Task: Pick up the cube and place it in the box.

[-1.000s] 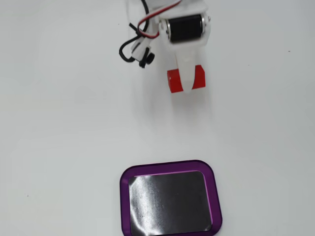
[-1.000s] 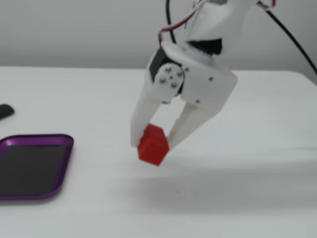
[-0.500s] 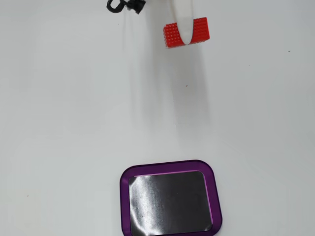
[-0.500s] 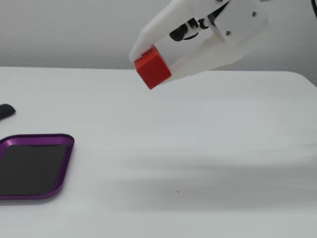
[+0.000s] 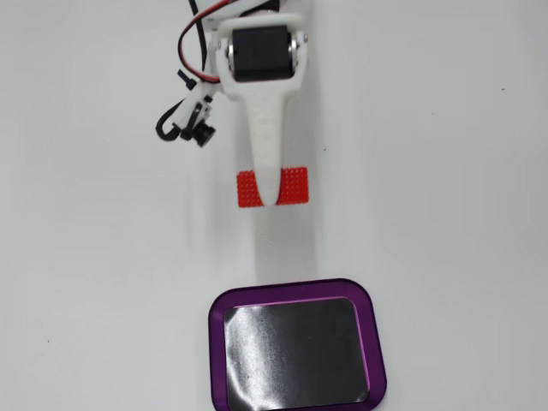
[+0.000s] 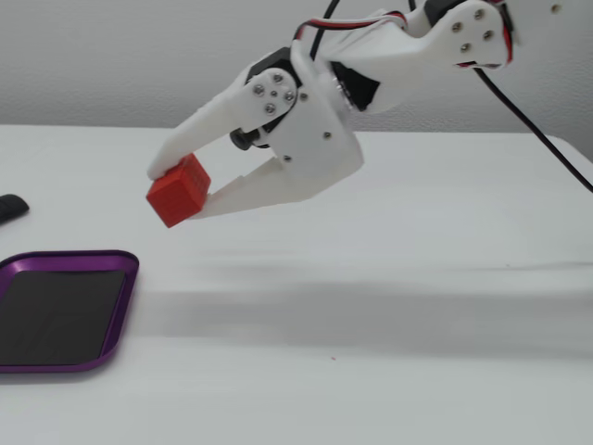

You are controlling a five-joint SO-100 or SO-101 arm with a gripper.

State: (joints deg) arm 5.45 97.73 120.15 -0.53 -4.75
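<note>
The pincer (image 6: 190,190) is clenched on the cube (image 6: 178,191), held clear above the bench (image 6: 389,315) at centre left of a fixed view. You should carry it over the box (image 6: 69,264), lower left, then lower before releasing.

bright, even light | soft shadows on table (image 6: 389,306) | sharp focus

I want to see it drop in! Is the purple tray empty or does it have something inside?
Empty. The purple tray shows only bare dark floor; the hand holds the red block in the air.
</note>
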